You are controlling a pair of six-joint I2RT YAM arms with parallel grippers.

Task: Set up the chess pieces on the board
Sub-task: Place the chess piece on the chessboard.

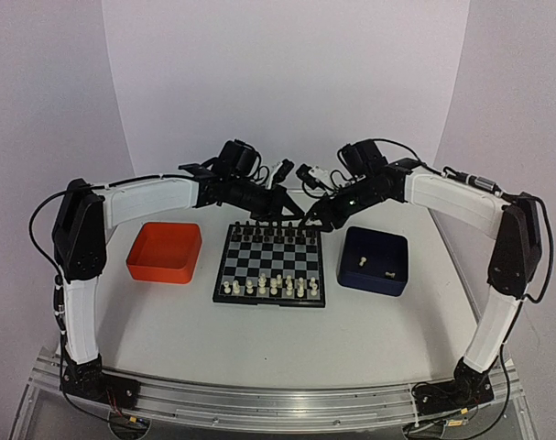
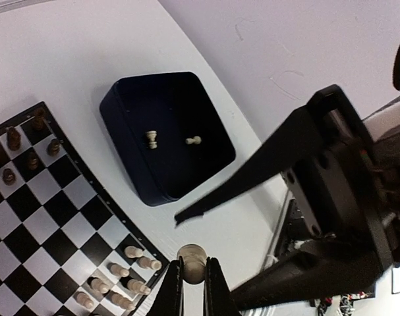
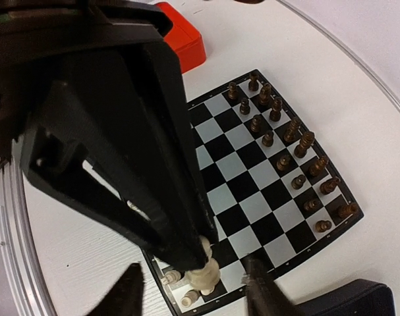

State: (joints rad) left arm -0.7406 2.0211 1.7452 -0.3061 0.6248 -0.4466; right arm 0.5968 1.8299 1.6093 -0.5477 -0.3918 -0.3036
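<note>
My left gripper is shut on one cream-white chess piece, held in the air beyond the board's far right corner. In the right wrist view that piece hangs from the left gripper's black fingers. My right gripper is open, with a fingertip on each side of the piece and clear of it. In the top view both grippers meet over the far edge of the board, the left gripper next to the right gripper. Several cream pieces stand along the near rows and dark pieces along the far rows.
A dark blue tray right of the board holds two cream pieces. An orange tray sits left of the board. The right gripper's black fingers fill the right side of the left wrist view.
</note>
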